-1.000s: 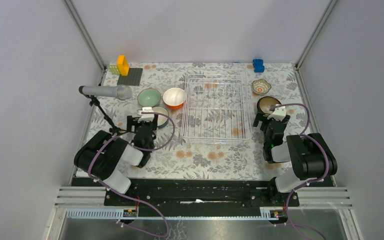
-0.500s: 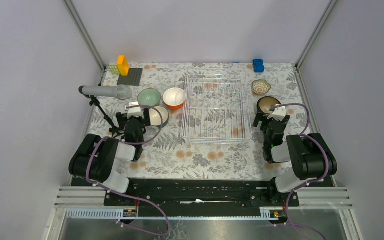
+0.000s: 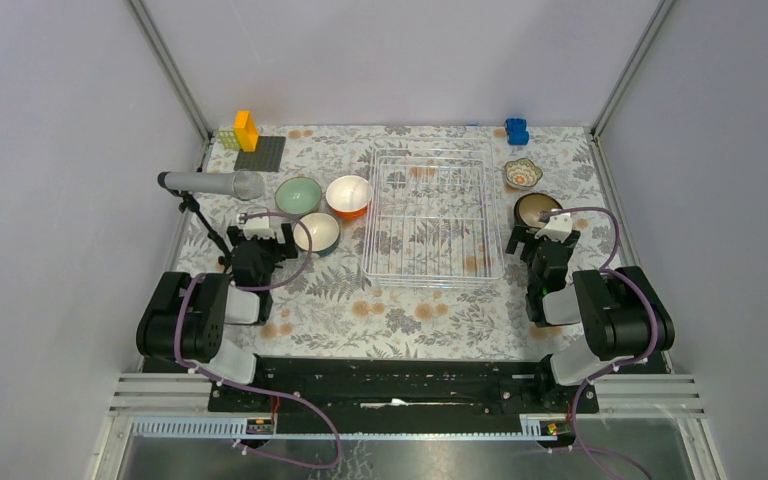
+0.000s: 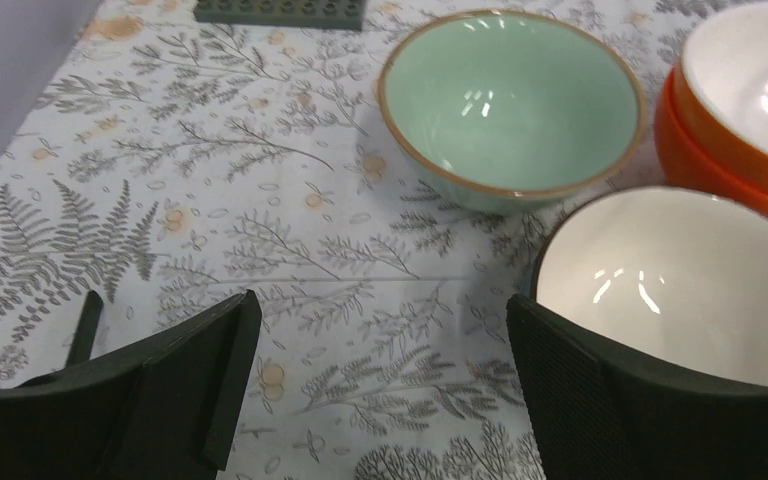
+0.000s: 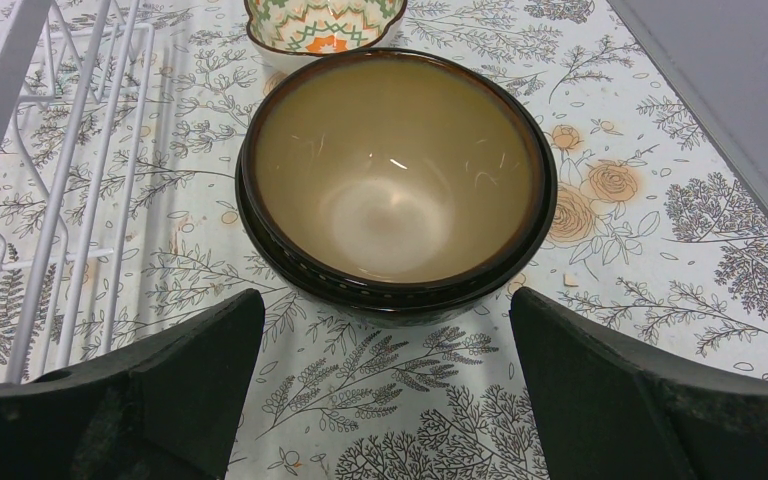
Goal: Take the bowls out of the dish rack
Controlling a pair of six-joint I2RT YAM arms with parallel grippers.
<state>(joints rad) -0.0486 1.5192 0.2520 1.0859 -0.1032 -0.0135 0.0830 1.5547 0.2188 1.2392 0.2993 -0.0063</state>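
The dish rack is a rectangular basket of thin white wire with low sides. It stands in the middle of the table, closer to the far edge, and the fern-and-flower print of the cloth shows through its grid. All the bowls in view stand on the cloth outside it.

Left of the rack are three round, glossy bowls:
- A mint green bowl with a thin brown rim.
- An orange bowl, white inside. Its doubled orange edge looks like two bowls nested.
- A cream-lined bowl with a dark outside, nearest the near edge.

Between the rack and the right edge sits a dark brown bowl with a tan glazed hollow. Its rim is stepped, and I cannot tell whether it is one bowl or two. Just beyond it, toward the far right corner, is a small scalloped bowl patterned in green and orange.

The left gripper is spread wide and grips nothing. Its black fingers have a fine woven texture, and the cream-lined bowl is just beside the right one. The right gripper is also spread wide with nothing in it, low over the cloth just short of the brown bowl.
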